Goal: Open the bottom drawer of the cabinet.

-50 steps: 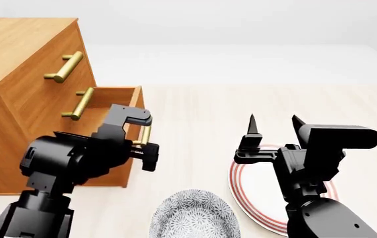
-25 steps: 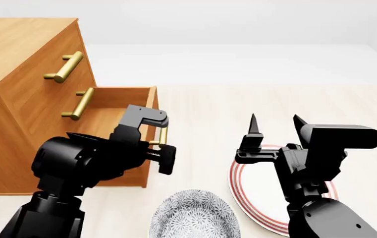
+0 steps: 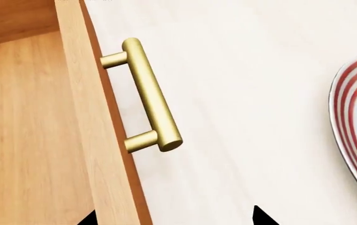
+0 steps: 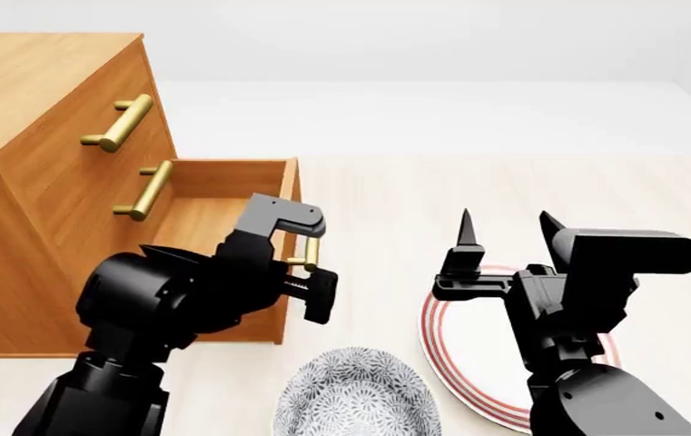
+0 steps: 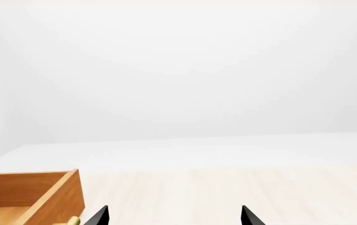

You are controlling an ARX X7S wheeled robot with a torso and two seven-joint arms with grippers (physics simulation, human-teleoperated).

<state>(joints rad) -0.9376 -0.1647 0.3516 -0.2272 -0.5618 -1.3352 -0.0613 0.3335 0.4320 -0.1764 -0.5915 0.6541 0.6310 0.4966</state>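
Pale wood floor (image 4: 370, 191), blank white backdrop. Bottom drawer (image 4: 218, 218) stands pulled out to the right from the cabinet (image 4: 30, 136) at far left, its bare interior showing. Brass handle (image 3: 150, 93) on the drawer front sits apart from the left gripper (image 4: 302, 259), whose jaws are spread to either side of the drawer front, not touching the bar in the wrist view. Right gripper (image 4: 503, 227) hangs to the right over a red-striped plate (image 4: 442, 350), jaws apart and empty. Patterned bowl (image 4: 355, 395) lies nearest, between the arms.
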